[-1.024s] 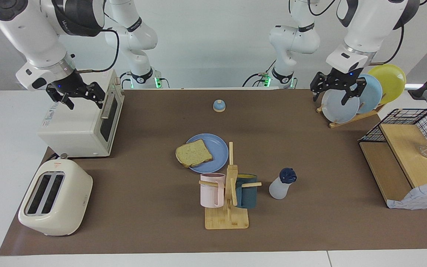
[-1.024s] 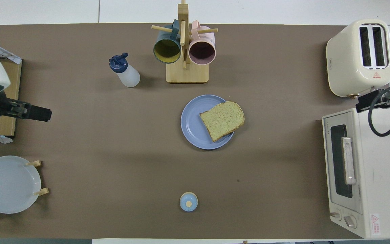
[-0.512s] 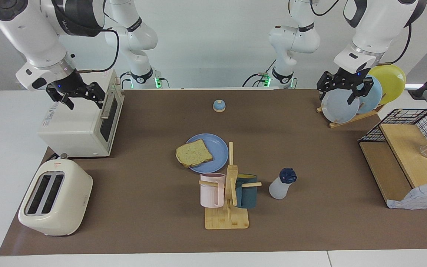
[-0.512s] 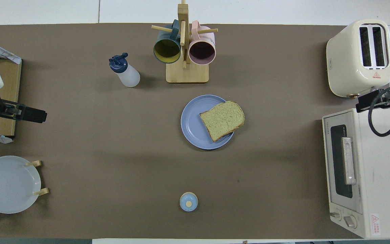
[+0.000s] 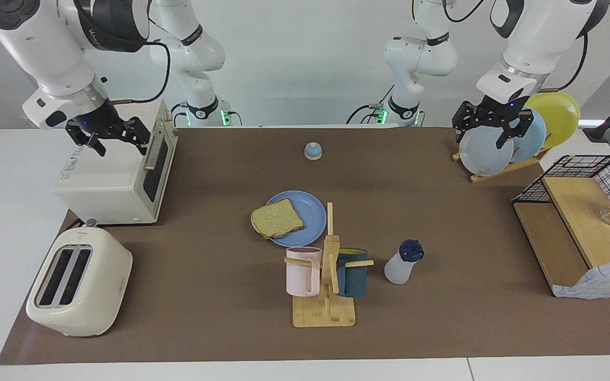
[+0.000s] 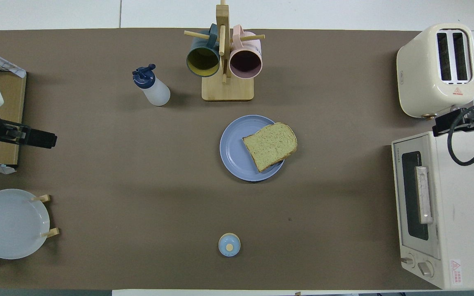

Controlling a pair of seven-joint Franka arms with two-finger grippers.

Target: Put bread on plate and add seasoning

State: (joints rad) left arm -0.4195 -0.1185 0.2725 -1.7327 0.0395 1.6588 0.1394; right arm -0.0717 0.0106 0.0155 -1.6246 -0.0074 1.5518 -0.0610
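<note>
One square tan toast slice (image 5: 277, 218) is seen overhanging one round medium-blue plate (image 5: 305, 210) mid-table. One whitish navy-capped bottle (image 5: 403, 262) stands beside the two-mug wooden rack (image 5: 326, 286). Brown mat (image 5: 442, 222), white walls. Left gripper (image 5: 489, 129) and right gripper (image 5: 108, 138): raised, jaws spread, nothing held.

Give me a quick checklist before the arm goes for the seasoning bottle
1. Bread on the plate: ok, though one corner overhangs the rim toward the right arm's end.
2. Seasoning bottle upright, cap on: ok.
3. Bottle free to grasp: ok; it stands apart from the mug rack beside it.
4. Left claw empty and open: ok; it is raised near the plate rack.
5. Right claw out of the way: ok; it waits, open, over the toaster oven.
</note>
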